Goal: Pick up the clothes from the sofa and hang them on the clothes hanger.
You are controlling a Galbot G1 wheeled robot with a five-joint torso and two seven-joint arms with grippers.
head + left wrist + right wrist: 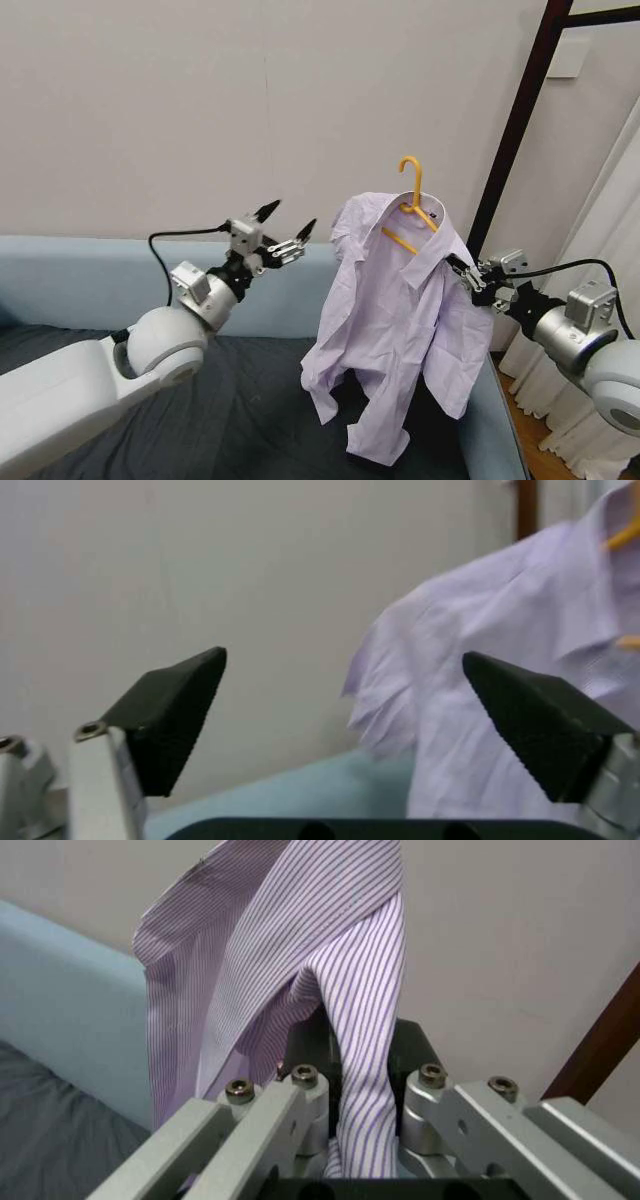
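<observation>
Now we hold the striped shirt, draped on its yellow hanger, in the air above the sofa. Our right gripper, over the sofa's right end, clenches the shirt's fabric; our left gripper hovers spread wide above the sofa's backrest.

Head camera looks down; both wrist cameras closely face the shirt.
</observation>
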